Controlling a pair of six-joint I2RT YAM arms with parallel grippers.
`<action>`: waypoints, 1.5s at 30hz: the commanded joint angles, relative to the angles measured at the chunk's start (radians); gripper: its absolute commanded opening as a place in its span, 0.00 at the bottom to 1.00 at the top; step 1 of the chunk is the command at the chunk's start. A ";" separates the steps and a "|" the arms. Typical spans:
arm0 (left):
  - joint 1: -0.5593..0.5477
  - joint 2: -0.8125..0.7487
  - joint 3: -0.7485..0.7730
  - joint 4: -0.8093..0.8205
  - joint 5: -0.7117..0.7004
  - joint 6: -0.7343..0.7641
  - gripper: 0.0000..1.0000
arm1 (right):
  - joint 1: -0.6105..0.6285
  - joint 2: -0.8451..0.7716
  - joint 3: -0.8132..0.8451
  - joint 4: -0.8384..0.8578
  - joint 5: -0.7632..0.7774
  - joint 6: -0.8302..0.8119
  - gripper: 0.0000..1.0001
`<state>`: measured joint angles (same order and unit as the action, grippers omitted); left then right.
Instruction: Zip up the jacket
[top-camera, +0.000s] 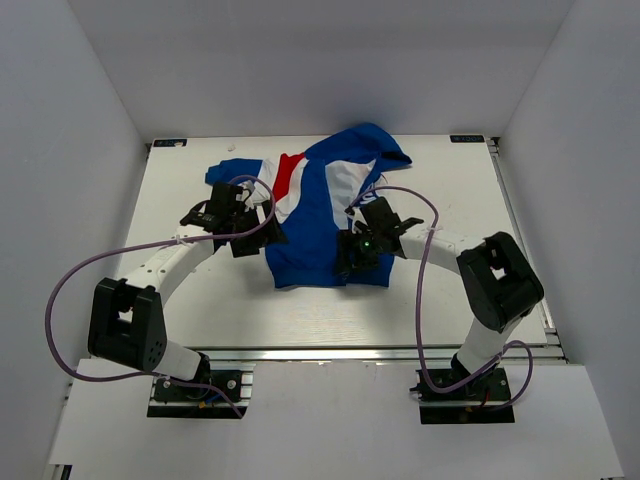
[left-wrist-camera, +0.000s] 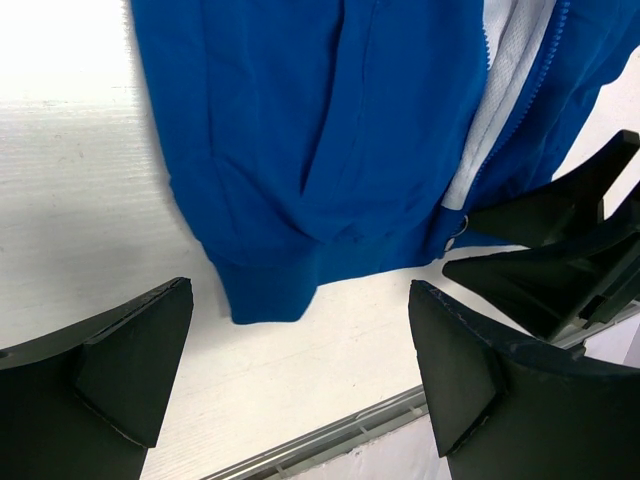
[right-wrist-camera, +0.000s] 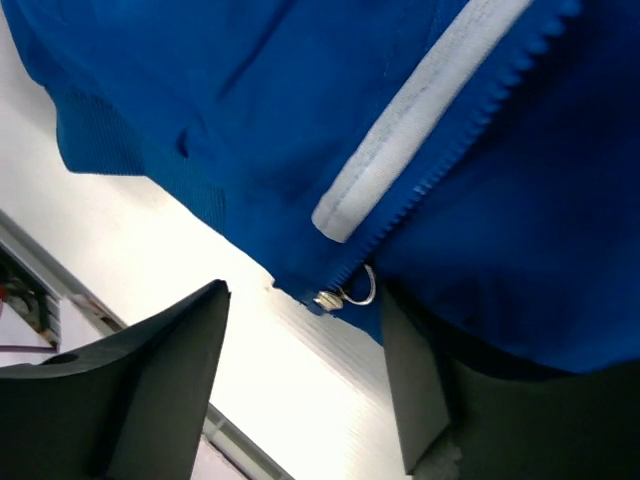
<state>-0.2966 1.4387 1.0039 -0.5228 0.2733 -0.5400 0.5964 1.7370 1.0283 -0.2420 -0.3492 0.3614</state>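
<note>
The jacket (top-camera: 318, 215) lies flat mid-table, blue with white and red panels, hood at the back right. My left gripper (top-camera: 260, 222) is open and empty at the jacket's left edge. In the left wrist view (left-wrist-camera: 300, 370) it hovers over bare table just short of the blue hem (left-wrist-camera: 270, 285). My right gripper (top-camera: 352, 260) is open at the bottom hem. In the right wrist view (right-wrist-camera: 300, 380) the metal zipper slider with its ring pull (right-wrist-camera: 345, 293) sits at the hem between the fingers, not gripped. Blue fabric overlaps the right finger (right-wrist-camera: 420, 390). The zipper (right-wrist-camera: 440, 170) above it is open.
The white table (top-camera: 400, 310) ends in an aluminium rail (top-camera: 380, 352) at the near edge. White walls enclose three sides. Purple cables (top-camera: 60, 290) loop beside each arm. The right gripper's fingers (left-wrist-camera: 560, 240) show in the left wrist view next to the ring pull (left-wrist-camera: 455, 232).
</note>
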 joint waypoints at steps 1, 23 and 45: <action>-0.003 -0.018 -0.005 0.007 0.004 -0.002 0.98 | 0.008 -0.034 -0.023 0.061 -0.034 0.030 0.62; -0.004 -0.043 -0.021 0.000 -0.013 0.000 0.98 | 0.011 -0.069 0.052 -0.129 0.136 -0.002 0.00; -0.003 -0.014 -0.021 -0.031 -0.046 0.014 0.98 | 0.394 0.090 0.418 -0.677 0.833 -0.110 0.00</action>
<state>-0.2966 1.4445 0.9916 -0.5346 0.2485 -0.5346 0.9264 1.7771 1.4170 -0.8825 0.4686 0.2714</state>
